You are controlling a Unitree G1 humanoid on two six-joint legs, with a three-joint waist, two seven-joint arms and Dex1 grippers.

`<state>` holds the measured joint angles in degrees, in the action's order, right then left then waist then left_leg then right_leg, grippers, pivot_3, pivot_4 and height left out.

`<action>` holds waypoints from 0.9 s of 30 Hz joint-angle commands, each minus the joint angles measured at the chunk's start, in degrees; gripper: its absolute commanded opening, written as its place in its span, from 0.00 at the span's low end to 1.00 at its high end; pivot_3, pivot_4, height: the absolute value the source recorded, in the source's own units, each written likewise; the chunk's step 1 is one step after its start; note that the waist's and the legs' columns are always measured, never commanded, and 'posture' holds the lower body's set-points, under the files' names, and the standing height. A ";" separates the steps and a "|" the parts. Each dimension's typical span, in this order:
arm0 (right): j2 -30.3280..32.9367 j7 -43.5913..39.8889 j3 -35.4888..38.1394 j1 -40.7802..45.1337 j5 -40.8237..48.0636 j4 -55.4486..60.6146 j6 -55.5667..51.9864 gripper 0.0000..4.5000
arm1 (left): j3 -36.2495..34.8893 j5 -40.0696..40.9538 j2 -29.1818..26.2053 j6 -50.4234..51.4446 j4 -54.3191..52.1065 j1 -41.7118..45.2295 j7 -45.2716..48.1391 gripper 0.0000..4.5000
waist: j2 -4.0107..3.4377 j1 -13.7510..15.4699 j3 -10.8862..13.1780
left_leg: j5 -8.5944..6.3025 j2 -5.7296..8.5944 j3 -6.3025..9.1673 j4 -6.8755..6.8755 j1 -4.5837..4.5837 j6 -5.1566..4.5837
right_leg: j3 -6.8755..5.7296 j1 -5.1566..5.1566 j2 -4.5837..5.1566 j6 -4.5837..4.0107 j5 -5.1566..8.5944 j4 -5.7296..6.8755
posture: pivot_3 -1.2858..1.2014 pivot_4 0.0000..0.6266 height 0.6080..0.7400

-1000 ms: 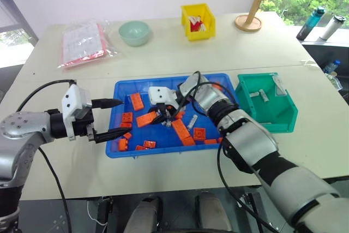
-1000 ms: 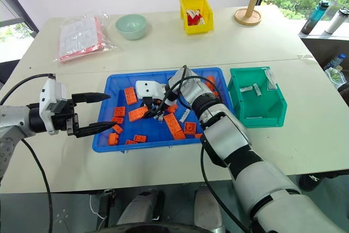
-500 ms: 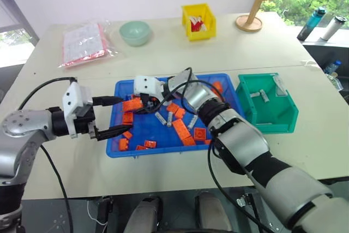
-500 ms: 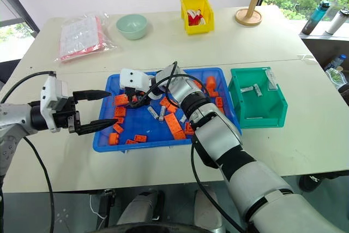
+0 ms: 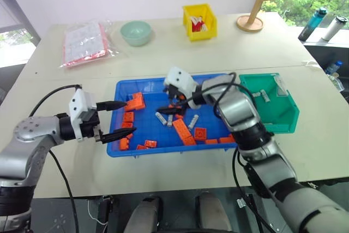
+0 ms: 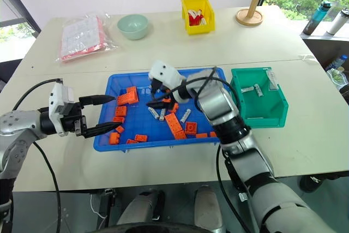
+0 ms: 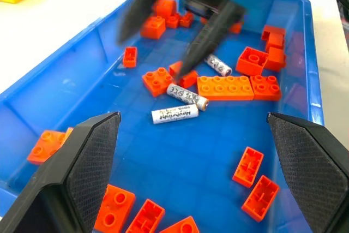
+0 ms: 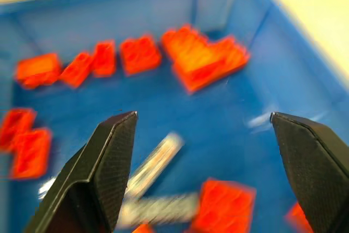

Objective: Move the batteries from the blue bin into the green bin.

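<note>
Inside the blue bin (image 5: pixel 121 148), 3 batteries (image 5: pixel 161 118) lie loose among orange toy bricks (image 5: pixel 180 129) near its middle — 3 more rest in the green bin (image 5: pixel 283 120) just beside it. The right gripper (image 5: pixel 170 103) hangs above the batteries, fingers spread wide, holding nothing. The left gripper (image 5: pixel 121 118) hovers at the bin's left edge — fingers wide apart, empty.

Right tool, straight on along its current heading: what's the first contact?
Likely the batteries lying on the blue bin floor. The right tool is open and empty, angled down into the bin, with a battery directly ahead between its fingers. Orange bricks lie further along. Depth is blurred, so this is tentative.
</note>
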<state>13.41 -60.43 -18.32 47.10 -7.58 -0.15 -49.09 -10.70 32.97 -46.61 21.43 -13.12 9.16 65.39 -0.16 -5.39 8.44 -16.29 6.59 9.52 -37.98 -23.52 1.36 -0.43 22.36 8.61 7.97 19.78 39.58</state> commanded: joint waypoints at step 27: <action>-1.08 9.68 -7.44 -2.26 7.26 -1.50 -1.35 0.02 | 1.65 -1.19 0.26 -3.17 2.92 5.02 2.16 1.00 | 0.06 0.03 -0.04 | 0.00 0.00 -0.02 -0.01 -0.02 0.00 | 0.00 -0.01 -0.01 0.00 0.00 -0.02 | 0.52 0.24 0.84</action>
<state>12.51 -50.78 -26.63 43.53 -1.61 -4.26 -48.91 -7.90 31.63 -46.04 19.33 -9.19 13.88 67.39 -0.09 -5.36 8.40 -16.30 6.59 9.50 -37.99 -23.54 1.36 -0.43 22.36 8.60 7.97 19.78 39.56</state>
